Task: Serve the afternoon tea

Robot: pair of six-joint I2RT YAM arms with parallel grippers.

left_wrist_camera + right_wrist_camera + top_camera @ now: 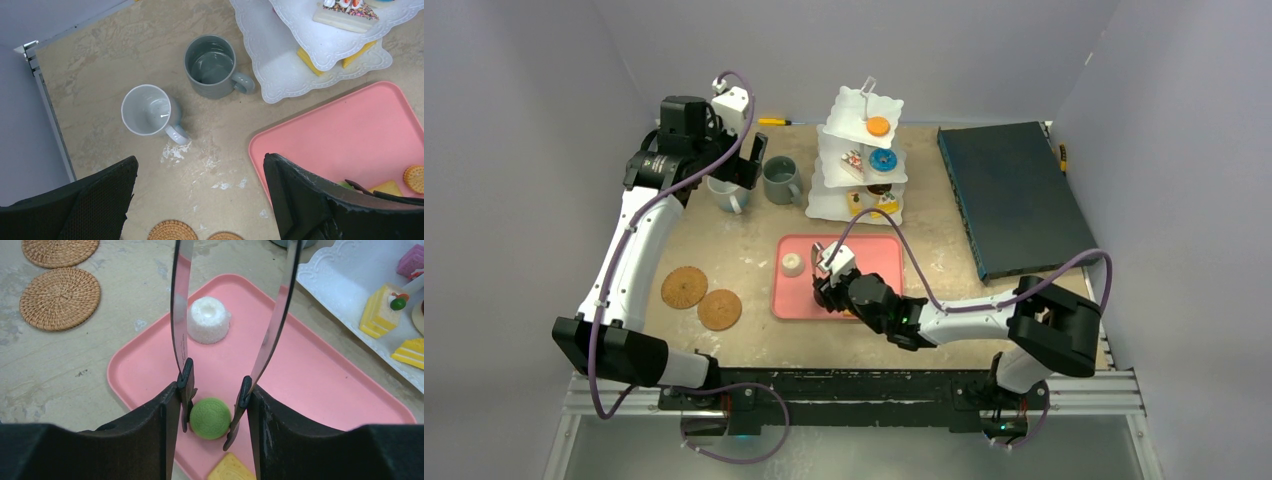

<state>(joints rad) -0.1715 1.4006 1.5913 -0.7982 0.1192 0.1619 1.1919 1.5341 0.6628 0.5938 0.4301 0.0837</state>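
from above, the left end effector [746, 160] hangs at the far left of the bench [744, 245], over the white mug [729, 195], with the grey mug [781, 181] just beside it. the three-tier stand [861, 165] is at the far middle, with an orange donut [878, 126] and a blue donut [883, 159] on its tiers. the right end effector [827, 290] is low over the pink tray [874, 255], near a white pastry [793, 264]. two cork coasters [701, 298] lie side by side near the left. a dark flat box [1014, 195] lies at the right.

in the left wrist view, that end effector's jaws stand wide and hold nothing. both mugs are upright on the bench below, apart from the fingers [100, 200].

in the right wrist view, the end effector is closed on the arms of the tongs [180, 315]. their black tips sit on either side of a green cookie [210, 418] on the tray. the right tip seems to touch it. a yellow biscuit [232, 471] lies just nearer.
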